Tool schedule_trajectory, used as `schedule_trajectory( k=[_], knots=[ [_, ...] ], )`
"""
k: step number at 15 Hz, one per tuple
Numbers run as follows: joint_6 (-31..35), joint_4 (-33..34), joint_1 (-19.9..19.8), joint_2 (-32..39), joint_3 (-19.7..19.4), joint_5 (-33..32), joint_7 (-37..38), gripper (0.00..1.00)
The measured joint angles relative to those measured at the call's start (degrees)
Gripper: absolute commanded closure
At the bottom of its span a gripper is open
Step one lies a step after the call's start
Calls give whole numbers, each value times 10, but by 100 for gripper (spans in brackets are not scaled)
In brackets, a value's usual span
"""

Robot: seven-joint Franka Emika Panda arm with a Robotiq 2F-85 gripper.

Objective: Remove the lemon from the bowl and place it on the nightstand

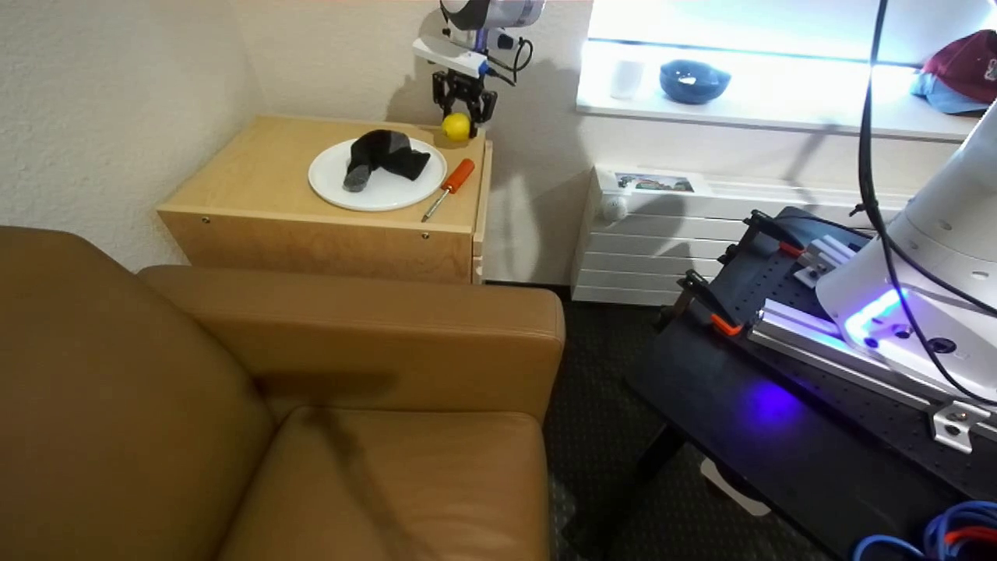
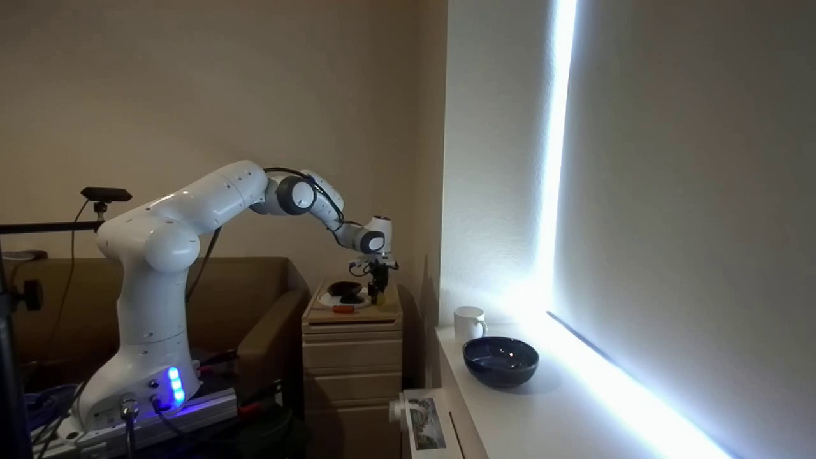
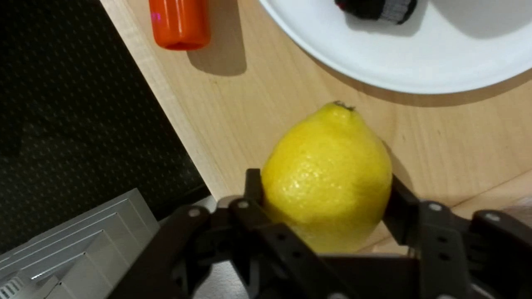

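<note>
Far left in an exterior view, a brown leather armchair [image 1: 374,319], smooth, seams showing. Beyond its armrest comes the boxy light tan wooden nightstand [image 1: 265,167], flat on top, finely grained. Next along, a flat, round, glossy white plate [image 1: 389,195] carrying a crumpled black-and-grey cloth [image 1: 385,152]. And here it is, over the far right corner of the nightstand top: the small, bright yellow, roundish lemon [image 3: 328,174], skin dimpled and shiny, and the black jointed gripper [image 3: 327,191] has it! Jaws pinching it, one on each flank; whether its underside touches the wood, I can't tell.

Check the wrist view: the brown stem nub points toward the plate, and the long axis runs back from there, crossing the line of the pinch.

Now the traffic. Between plate and side edge lies an orange-handled screwdriver [image 1: 447,187] with a slim metal shaft, butt end facing the lemon, so both crowd the wood near the fruit. Further right, a white slatted radiator [image 1: 662,226]; above it on the pale windowsill [image 1: 779,101], a white cylindrical mug [image 2: 467,325] just beside the round, shiny, dark blue bowl [image 1: 693,89], well apart from the lemon. Far right, a maroon cap [image 1: 962,70] with a light blue brim.
</note>
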Motion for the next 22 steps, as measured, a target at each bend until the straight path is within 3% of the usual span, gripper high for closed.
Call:
schedule_trajectory(
  k=[7,8,9,10,17,22],
  knots=[
    [-5,24,28,27,-13,-45,24,56],
    [-5,26,30,28,-15,-49,27,27],
    [-7,29,32,30,-16,-54,32,7],
    [-10,32,32,31,-16,-56,36,1],
    [-13,45,18,27,-8,-24,46,0],
    [-23,7,-19,-48,20,29,35,0]
  ],
)
